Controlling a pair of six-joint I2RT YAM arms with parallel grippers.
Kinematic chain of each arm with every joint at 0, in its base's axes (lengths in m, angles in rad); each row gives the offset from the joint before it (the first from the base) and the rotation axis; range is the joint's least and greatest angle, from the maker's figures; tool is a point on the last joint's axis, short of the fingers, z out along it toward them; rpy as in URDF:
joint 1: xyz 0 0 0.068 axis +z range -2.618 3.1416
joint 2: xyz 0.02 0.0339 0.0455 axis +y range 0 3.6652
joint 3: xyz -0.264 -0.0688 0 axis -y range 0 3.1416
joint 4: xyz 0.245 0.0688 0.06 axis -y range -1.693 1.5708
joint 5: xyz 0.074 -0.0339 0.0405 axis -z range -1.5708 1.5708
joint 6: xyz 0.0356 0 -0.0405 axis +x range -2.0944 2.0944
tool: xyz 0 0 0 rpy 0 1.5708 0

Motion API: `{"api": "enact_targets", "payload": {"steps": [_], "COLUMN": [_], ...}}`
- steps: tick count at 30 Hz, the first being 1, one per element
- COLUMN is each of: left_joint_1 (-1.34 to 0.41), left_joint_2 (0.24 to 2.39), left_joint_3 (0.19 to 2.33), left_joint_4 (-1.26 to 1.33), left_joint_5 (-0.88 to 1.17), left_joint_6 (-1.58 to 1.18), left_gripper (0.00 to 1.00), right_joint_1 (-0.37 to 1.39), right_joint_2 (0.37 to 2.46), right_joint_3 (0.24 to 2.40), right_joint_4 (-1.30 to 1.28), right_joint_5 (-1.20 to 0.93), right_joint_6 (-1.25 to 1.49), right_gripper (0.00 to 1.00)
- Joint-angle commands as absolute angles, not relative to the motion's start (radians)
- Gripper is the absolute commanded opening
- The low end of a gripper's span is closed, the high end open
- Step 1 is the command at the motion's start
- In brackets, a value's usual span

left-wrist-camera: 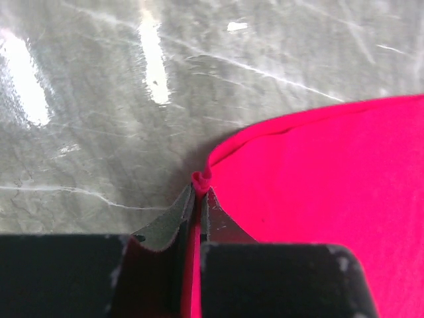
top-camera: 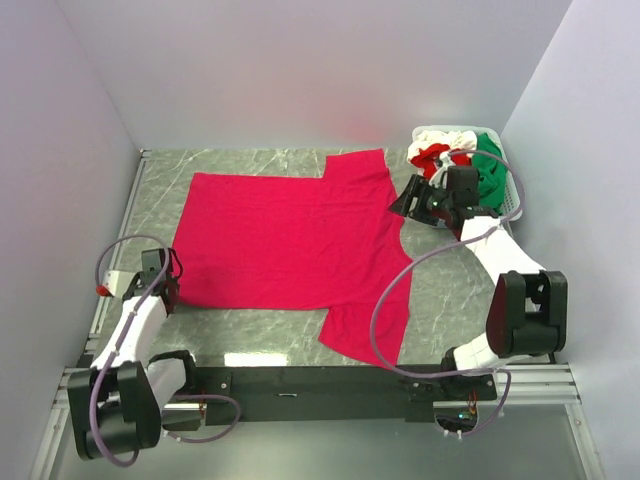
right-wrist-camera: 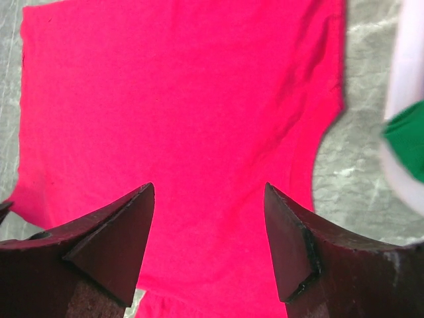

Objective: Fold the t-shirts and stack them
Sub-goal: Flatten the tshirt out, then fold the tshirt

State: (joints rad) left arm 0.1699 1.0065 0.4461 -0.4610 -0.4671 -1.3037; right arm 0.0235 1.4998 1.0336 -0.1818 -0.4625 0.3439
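Note:
A large crimson-red t-shirt [top-camera: 290, 240] lies spread flat on the grey marbled table [top-camera: 250, 325], one sleeve pointing to the back and one to the near edge. My left gripper [top-camera: 172, 288] sits at the shirt's near-left corner. In the left wrist view its jaws [left-wrist-camera: 201, 192] are shut on a pinched fold of the red hem [left-wrist-camera: 318, 185]. My right gripper [top-camera: 400, 205] hovers open over the shirt's right side. The right wrist view shows only flat red cloth [right-wrist-camera: 185, 99] between the spread fingers of this gripper [right-wrist-camera: 209, 189].
A white slotted basket [top-camera: 512, 190] stands at the back right, holding bunched green [top-camera: 490, 170], red [top-camera: 430, 155] and white [top-camera: 458, 150] t-shirts. Its edge and green cloth [right-wrist-camera: 407, 136] show beside the right gripper. Walls enclose the table on three sides.

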Motion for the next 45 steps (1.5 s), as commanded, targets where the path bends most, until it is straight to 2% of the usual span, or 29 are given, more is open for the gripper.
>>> {"api": "enact_targets", "payload": {"steps": [1, 9, 13, 19, 24, 27, 34, 45], "left_joint_1": [0.175, 0.173, 0.173, 0.175, 0.173, 0.173, 0.173, 0.175], "left_joint_2": [0.95, 0.853, 0.816, 0.753, 0.732, 0.73, 0.709, 0.719], "left_joint_3": [0.454, 0.474, 0.497, 0.476, 0.476, 0.472, 0.471, 0.466], "left_joint_4": [-0.462, -0.422, -0.411, -0.371, -0.359, -0.354, -0.351, -0.331], "left_joint_5": [-0.463, -0.454, -0.428, -0.371, -0.353, -0.345, -0.337, -0.313], "left_joint_6": [-1.218, -1.054, -0.957, -0.937, -0.93, -0.927, -0.922, -0.914], "left_gripper": [0.01, 0.01, 0.01, 0.0, 0.01, 0.01, 0.01, 0.01], "right_joint_1": [0.092, 0.359, 0.52, 0.757, 1.009, 1.116, 1.224, 1.23], "right_joint_2": [1.421, 1.341, 1.202, 0.89, 0.776, 0.791, 0.841, 0.874], "right_joint_3": [1.048, 1.063, 0.982, 0.688, 0.604, 0.592, 0.543, 0.44], "right_joint_4": [-0.195, -0.316, -0.428, -0.619, -0.804, -0.891, -0.96, -0.842], "right_joint_5": [-0.414, -0.209, -0.027, 0.129, 0.202, 0.248, 0.229, 0.218], "right_joint_6": [0.336, 0.368, 0.408, 0.706, 0.966, 1.106, 1.267, 1.328], "right_gripper": [0.73, 0.73, 0.72, 0.72, 0.7, 0.7, 0.7, 0.71]}}
